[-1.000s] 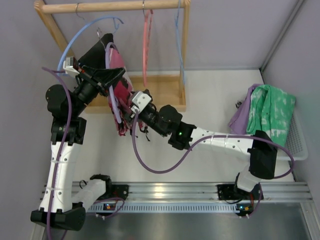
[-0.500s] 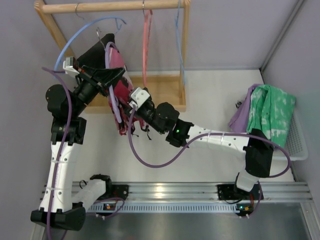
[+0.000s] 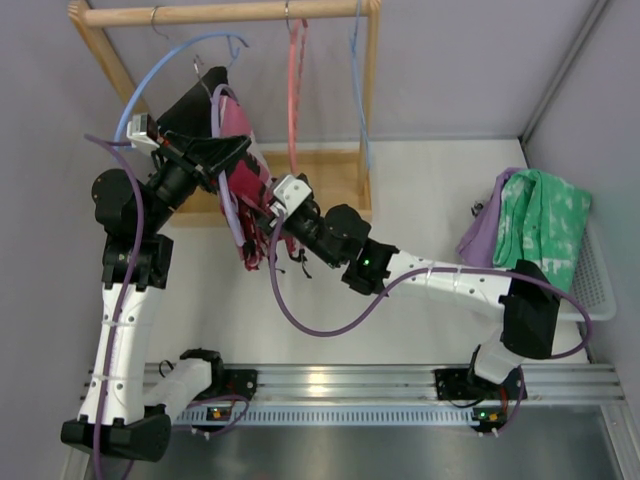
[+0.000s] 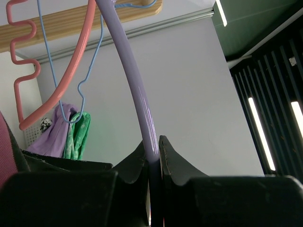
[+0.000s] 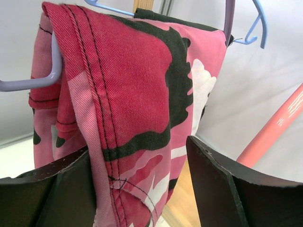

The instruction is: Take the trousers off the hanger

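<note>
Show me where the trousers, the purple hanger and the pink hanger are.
trousers (image 5: 137,94), right wrist view, front of the printed cloth
purple hanger (image 4: 137,92), left wrist view, middle of its curved arm
pink hanger (image 3: 296,90), top external view, its upper half

Looked like a robotics lab test cell, not a home. Had two robot arms (image 3: 125,300) bolted to an aluminium rail (image 3: 400,385) at the near edge of a bare white desk (image 3: 430,190). Was boxed in by plain grey panels (image 3: 470,70). Held only a small wooden clothes rack (image 3: 230,12) and a white wire basket (image 3: 598,285). Showed strip lights (image 4: 258,125) on a dark slatted ceiling (image 4: 279,61) overhead.
</note>
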Available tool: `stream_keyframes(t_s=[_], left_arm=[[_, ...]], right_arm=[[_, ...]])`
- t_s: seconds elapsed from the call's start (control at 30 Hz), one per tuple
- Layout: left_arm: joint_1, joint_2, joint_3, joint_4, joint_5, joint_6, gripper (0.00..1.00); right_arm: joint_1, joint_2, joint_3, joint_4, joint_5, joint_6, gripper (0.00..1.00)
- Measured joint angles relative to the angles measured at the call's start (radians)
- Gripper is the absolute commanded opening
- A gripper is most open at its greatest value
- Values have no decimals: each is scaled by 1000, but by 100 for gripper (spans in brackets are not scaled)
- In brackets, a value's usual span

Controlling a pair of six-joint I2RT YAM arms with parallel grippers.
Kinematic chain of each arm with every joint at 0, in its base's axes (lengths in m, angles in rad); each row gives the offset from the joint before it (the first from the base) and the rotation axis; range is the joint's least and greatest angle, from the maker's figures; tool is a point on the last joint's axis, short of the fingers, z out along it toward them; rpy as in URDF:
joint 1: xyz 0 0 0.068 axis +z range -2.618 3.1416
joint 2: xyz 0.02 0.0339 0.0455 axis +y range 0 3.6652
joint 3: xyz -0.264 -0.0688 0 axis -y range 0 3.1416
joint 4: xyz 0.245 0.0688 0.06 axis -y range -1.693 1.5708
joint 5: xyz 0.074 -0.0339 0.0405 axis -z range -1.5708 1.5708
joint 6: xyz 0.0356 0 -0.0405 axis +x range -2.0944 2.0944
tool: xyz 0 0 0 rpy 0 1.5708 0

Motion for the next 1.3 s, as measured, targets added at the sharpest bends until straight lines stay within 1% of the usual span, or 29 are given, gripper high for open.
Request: stream_keyframes(t_s=[0.17, 0.23, 0.3, 0.37, 0.47, 0.5, 0.57, 0.6, 0.63, 0.67, 0.7, 0.8, 1.03, 1.3], left_arm=[[0, 2, 0, 0, 0, 0, 0], [0, 2, 0, 0, 0, 0, 0], [0, 2, 0, 0, 0, 0, 0], [0, 2, 0, 0, 0, 0, 0], [0, 2, 0, 0, 0, 0, 0], [0, 2, 0, 0, 0, -1, 0], [0, 2, 0, 0, 0, -1, 0], [0, 2, 0, 0, 0, -1, 0], [0, 2, 0, 0, 0, -1, 0], [0, 2, 0, 0, 0, -1, 0], [0, 2, 0, 0, 0, -1, 0], [0, 2, 0, 0, -1, 0, 0], [0, 2, 0, 0, 0, 0, 0], [-1, 0, -12, 6, 7, 0, 0]], right_arm=[[-2, -1, -1, -1, -1, 0, 69], [-2, -3, -5, -1, -2, 0, 66], [-2, -3, -5, -1, -2, 0, 61], [-2, -3, -5, -1, -2, 0, 60], [-3, -3, -5, -1, 1, -1, 69], [-4, -3, -5, 0, 2, 0, 69], [-9, -3, -5, 0, 2, -1, 65], [-11, -3, -5, -1, 2, -1, 54], [-13, -3, -5, -1, 0, -2, 48], [-13, -3, -5, -1, -1, -3, 38], [-14, -3, -5, -2, -3, -2, 18], [-15, -3, -5, -2, -17, -6, 0], [-21, -13, -5, -10, -21, -18, 0], [-33, -46, 39, -97, -27, -17, 0]])
